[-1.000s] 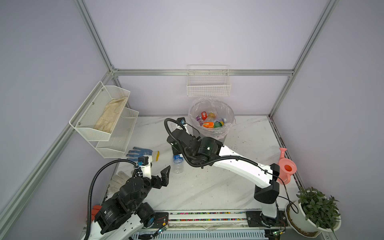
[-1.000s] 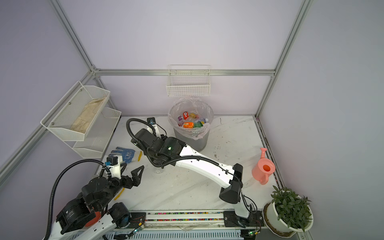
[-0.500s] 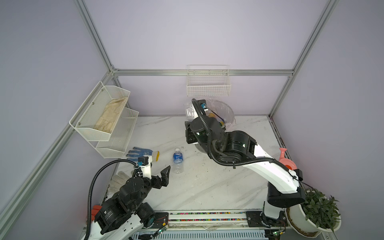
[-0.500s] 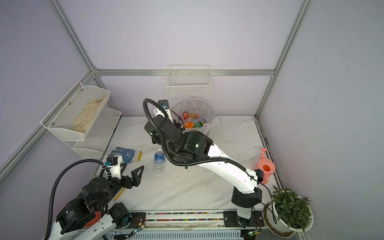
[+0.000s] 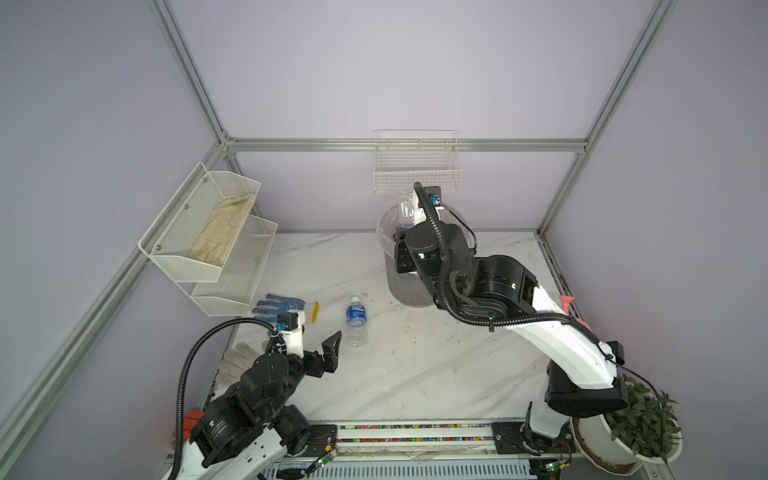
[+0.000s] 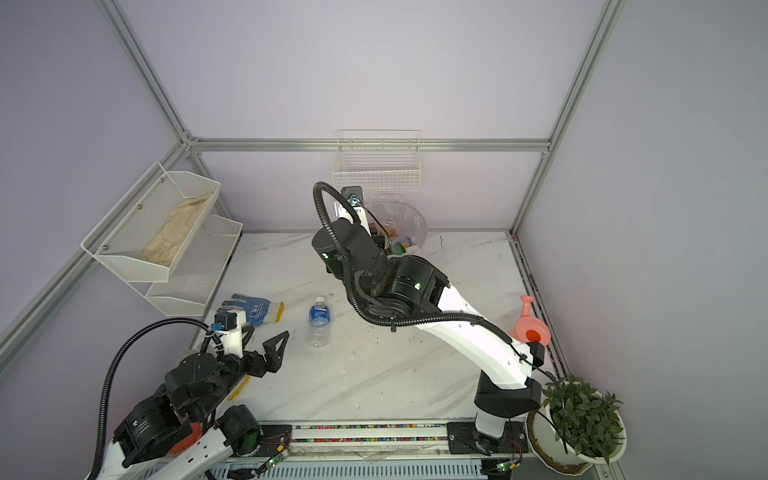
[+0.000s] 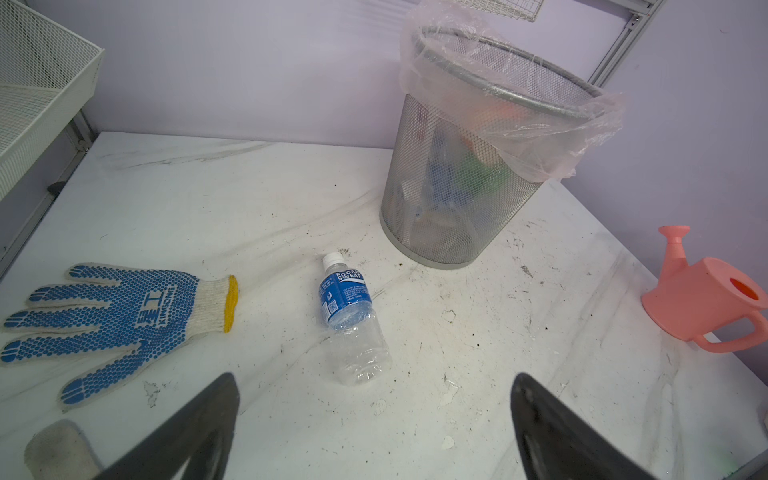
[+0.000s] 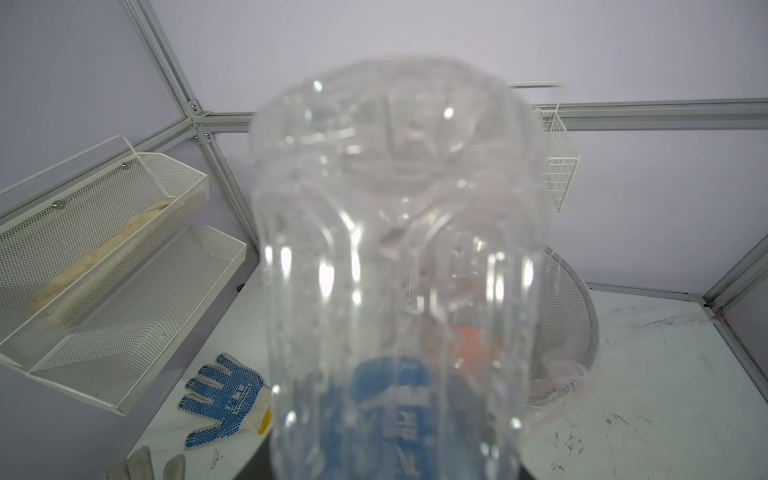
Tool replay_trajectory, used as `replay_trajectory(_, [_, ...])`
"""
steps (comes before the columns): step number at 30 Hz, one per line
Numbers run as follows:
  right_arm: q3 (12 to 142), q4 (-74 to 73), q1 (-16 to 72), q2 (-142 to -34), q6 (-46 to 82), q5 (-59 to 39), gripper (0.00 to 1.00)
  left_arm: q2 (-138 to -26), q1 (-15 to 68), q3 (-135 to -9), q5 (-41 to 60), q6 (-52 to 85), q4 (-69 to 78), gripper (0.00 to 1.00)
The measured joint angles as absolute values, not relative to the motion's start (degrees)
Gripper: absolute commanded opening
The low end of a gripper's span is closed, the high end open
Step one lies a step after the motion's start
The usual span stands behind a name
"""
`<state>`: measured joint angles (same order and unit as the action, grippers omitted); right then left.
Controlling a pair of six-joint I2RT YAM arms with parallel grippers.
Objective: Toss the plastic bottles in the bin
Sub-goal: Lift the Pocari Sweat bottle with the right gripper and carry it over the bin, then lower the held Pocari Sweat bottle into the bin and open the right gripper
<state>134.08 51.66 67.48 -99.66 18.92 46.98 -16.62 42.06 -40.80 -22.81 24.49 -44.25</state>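
Left tool (image 6: 268, 331) hangs released, jaws wide, low over the worktop (image 5: 415, 374). Just ahead of it a plastic bottle (image 7: 353, 320) lies on its side: white cap, blue label, clear dented body, cap end toward the bin (image 7: 415, 174), apart from it. Now the right tool (image 8: 395, 440), clenched on a second bottle (image 8: 395, 249), up by the bin's bagged rim. It's clear and ribbed, blue-labelled, blurred against the wrist lens. Its cap and the tool's fingers are hidden. The arm covers much of the bin in both top views; through the mesh its contents are coloured smudges.
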Motion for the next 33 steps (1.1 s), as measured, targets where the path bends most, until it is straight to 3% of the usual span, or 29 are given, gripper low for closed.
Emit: replay_trajectory(33, [132.18,51.68,63.64,-98.13,18.94,45.25,0.36,-16.88,42.06,-40.82,-22.76,24.49,-44.25,1.00])
